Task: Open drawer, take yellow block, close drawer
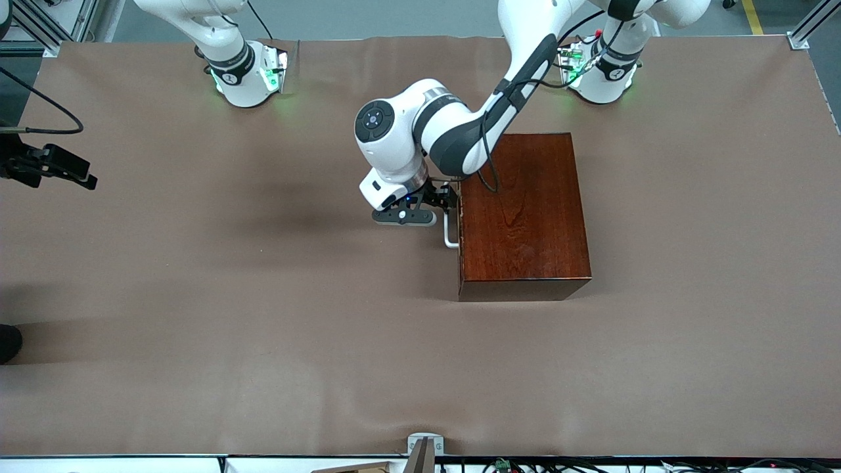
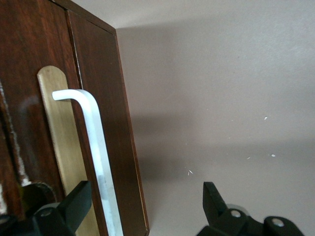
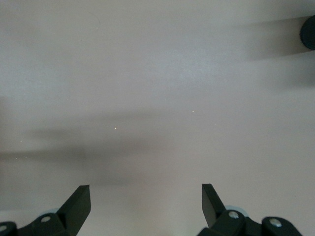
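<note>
Left gripper (image 2: 142, 204) open at handle (image 2: 96, 152) — drawer (image 2: 93, 98) seemingly shut.

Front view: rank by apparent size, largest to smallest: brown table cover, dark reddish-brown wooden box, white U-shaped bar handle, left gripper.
1. Brown table cover, by far the largest.
2. Dark reddish-brown wooden box.
3. Left gripper, open at the handle, and white U-shaped bar handle: both small and partly hidden, so not ranked.

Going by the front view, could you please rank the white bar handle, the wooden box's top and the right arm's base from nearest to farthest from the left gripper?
1. White U-shaped bar handle, between the open left gripper's fingers.
2. Glossy reddish-brown wooden box's top, beside the gripper.
3. Right arm's white base, at the table's edge.
</note>
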Robot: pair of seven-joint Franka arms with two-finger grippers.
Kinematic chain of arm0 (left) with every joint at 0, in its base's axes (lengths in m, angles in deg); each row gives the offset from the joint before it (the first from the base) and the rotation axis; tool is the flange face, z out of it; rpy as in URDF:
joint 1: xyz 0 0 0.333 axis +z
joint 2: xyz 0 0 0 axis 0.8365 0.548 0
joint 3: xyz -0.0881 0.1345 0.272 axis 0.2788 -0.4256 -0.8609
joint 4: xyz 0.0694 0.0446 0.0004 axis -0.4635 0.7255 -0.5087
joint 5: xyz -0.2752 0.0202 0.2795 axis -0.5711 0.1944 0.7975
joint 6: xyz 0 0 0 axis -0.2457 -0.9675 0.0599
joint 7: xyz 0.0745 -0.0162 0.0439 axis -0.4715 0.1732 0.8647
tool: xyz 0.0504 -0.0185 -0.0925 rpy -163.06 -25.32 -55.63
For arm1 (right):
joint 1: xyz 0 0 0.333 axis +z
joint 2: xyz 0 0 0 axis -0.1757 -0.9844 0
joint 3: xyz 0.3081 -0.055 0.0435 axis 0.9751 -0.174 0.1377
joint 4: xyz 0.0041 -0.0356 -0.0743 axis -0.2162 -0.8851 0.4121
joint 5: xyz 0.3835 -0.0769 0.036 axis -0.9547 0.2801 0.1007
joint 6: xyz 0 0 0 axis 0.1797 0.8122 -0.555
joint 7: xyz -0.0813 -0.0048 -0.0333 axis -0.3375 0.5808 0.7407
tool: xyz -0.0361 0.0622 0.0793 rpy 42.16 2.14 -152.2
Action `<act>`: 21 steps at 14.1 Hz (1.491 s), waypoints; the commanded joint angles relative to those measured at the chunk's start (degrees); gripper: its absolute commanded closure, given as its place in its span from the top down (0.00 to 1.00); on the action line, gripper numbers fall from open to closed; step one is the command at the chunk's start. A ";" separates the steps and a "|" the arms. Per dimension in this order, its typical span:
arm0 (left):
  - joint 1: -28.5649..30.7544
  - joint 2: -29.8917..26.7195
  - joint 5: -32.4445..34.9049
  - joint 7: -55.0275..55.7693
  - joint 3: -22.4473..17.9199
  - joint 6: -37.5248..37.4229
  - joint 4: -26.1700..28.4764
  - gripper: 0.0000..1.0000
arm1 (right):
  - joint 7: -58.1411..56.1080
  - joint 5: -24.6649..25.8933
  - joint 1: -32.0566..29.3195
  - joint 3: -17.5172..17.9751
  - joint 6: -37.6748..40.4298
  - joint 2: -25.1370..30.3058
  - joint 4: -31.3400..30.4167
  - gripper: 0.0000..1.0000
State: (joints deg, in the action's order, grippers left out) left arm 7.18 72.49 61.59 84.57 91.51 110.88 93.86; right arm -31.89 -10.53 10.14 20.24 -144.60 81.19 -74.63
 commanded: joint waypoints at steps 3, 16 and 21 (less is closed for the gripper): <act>-0.33 1.33 1.28 -0.67 -0.32 -0.61 -0.88 1.00 | -0.10 -1.19 -0.90 0.39 0.29 -0.60 0.98 1.00; -0.68 2.74 0.49 3.72 0.03 4.39 -1.15 1.00 | -0.10 -1.28 -0.90 0.39 0.21 -0.77 0.98 1.00; -0.77 3.18 -0.82 5.57 0.74 7.29 -1.23 1.00 | -0.10 -1.28 -0.90 0.39 0.29 -0.77 0.98 1.00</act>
State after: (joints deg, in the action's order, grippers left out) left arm 6.95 74.28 61.51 88.59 91.84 114.98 93.97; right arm -31.89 -10.53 10.14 20.24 -144.66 80.90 -74.63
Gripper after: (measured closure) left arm 0.000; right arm 0.000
